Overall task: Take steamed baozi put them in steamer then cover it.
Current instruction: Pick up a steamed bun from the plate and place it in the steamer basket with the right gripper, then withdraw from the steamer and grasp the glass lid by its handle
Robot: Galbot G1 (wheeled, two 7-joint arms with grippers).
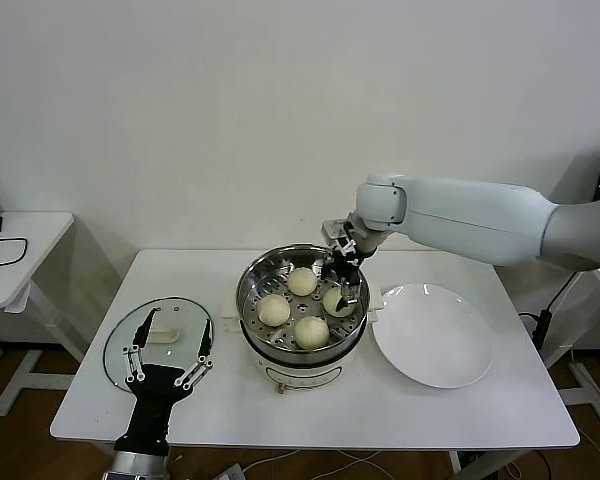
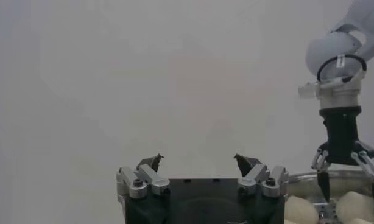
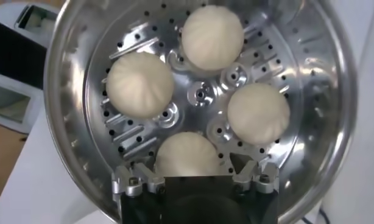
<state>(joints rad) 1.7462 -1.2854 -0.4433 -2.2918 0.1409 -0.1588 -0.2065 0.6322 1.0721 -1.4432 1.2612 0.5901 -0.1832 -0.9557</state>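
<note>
The steamer (image 1: 255, 283) stands mid-table, a shiny steel pot on a white base. Four cream-white baozi lie on its perforated tray (image 3: 199, 95): one at the back (image 1: 302, 281), one on the left (image 1: 274, 309), one in front (image 1: 312, 330), and one on the right (image 1: 332, 299). My right gripper (image 1: 346, 291) reaches down into the pot. In the right wrist view it (image 3: 192, 165) is open and straddles the near baozi (image 3: 186, 153), which rests on the tray. My left gripper (image 1: 167, 355) is open and empty over the glass lid (image 1: 120, 340).
The flat white plate (image 1: 432, 335) lies empty right of the steamer. The lid with its cream handle (image 1: 166, 331) lies at the table's left front. A second white table (image 1: 20, 245) stands farther left. The left wrist view shows the right gripper (image 2: 348, 176) and the steamer rim (image 2: 306, 177).
</note>
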